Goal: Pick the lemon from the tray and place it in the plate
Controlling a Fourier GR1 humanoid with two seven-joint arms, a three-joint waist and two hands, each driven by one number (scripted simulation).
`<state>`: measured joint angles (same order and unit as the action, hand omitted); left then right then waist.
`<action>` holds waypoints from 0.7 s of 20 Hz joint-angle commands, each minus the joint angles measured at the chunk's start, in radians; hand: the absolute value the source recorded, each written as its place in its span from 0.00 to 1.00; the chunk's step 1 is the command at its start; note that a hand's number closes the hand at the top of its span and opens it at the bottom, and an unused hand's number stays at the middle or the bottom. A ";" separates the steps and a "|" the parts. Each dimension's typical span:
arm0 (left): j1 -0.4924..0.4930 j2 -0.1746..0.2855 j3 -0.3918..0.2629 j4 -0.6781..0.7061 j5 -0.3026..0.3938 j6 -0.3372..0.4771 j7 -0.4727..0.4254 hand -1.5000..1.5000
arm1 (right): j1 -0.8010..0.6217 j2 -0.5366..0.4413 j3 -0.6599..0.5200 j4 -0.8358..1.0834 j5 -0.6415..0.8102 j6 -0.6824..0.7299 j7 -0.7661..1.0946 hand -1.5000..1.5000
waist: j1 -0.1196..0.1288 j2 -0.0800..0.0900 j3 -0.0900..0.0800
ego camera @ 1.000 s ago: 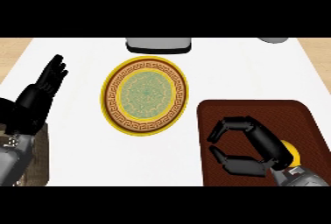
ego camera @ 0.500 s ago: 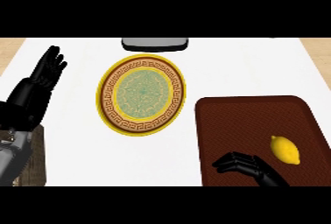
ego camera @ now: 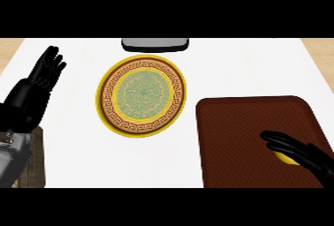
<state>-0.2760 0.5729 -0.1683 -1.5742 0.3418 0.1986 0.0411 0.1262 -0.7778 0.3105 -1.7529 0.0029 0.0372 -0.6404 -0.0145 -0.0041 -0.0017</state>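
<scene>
The lemon (ego camera: 286,158) lies in the tray (ego camera: 248,128), toward its near right part. Only a small yellow patch of it shows, the rest being covered by the fingers of the right hand (ego camera: 305,153). The tray is a dark brown rectangle with rounded corners and a raised rim, sitting flat on the white table at the right. The plate (ego camera: 109,102) is round, with a yellow edge, a brown band of key pattern and a pale green patterned centre. It rests on the table just left of the tray, apart from it.
</scene>
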 commanded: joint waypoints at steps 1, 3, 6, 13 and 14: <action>-0.001 -0.010 -0.007 -0.018 -0.013 0.011 0.019 0.50 | -0.010 -0.153 -0.068 -0.101 0.078 -0.001 0.189 0.00 | -0.005 -0.003 -0.002; 0.011 0.010 0.016 -0.002 0.003 -0.020 0.003 0.50 | -0.012 -0.244 -0.114 -0.102 0.102 0.034 0.260 0.00 | -0.004 -0.003 -0.003; 0.004 -0.017 -0.011 0.006 -0.018 -0.016 -0.011 0.50 | -0.030 -0.343 -0.096 -0.151 0.182 0.095 0.415 0.00 | -0.005 0.001 -0.004; 0.026 -0.054 -0.025 -0.009 -0.057 0.008 -0.023 0.50 | -0.019 -0.433 -0.003 -0.232 0.310 0.250 0.670 0.00 | 0.017 0.005 0.000; 0.046 -0.034 -0.011 -0.029 -0.045 -0.018 -0.012 0.50 | -0.033 -0.427 -0.004 -0.284 0.283 0.295 0.707 0.00 | 0.019 0.003 0.000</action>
<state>-0.2549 0.5513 -0.1715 -1.5893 0.3155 0.1847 0.0364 0.1072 -1.1816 0.2710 -1.9757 0.2541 0.2432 -0.0618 -0.0041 -0.0026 -0.0031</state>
